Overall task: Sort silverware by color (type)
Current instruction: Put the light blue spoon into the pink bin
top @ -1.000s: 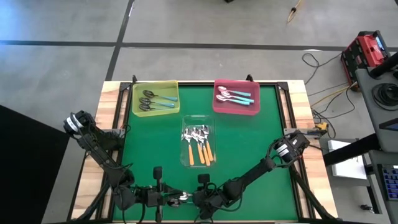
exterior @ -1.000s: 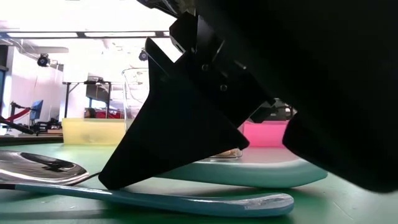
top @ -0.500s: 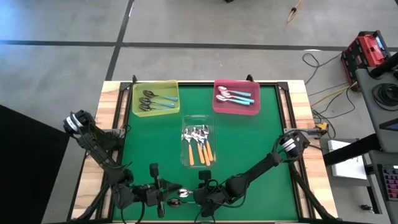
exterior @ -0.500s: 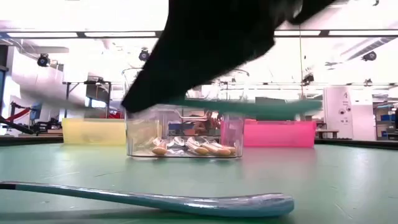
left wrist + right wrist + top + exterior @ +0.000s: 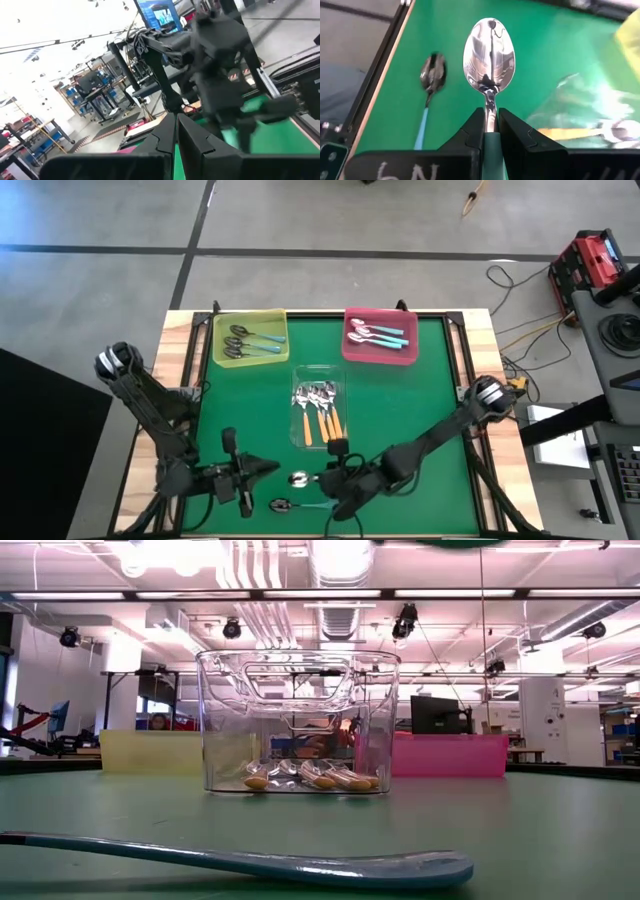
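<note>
The left hand (image 5: 262, 468) hovers high over the near-left part of the green table (image 5: 400, 410), its dark fingers (image 5: 165, 142) pressed together on nothing. Just right of it, a dark-bowled spoon with a slim teal handle (image 5: 300, 505) lies flat near the table's front edge, apart from both hands; in the low view its handle (image 5: 250, 862) stretches across the foreground. The right hand (image 5: 318, 479) holds a shiny silver-bowled spoon with a teal handle (image 5: 489, 52) above the mat, fingers clamped on the handle just behind the bowl. White handwriting on the right hand's body is partly cut off and cannot be read.

Behind, at centre, a clear plastic tray (image 5: 319, 420) holds orange-handled spoons (image 5: 328, 426). At the far edge, a yellow tray (image 5: 249, 338) holds dark-bowled teal spoons (image 5: 250, 340) and a pink tray (image 5: 380, 336) holds silver-bowled teal spoons (image 5: 378, 333). Open green mat lies on both sides of the clear tray and between it and the far trays.
</note>
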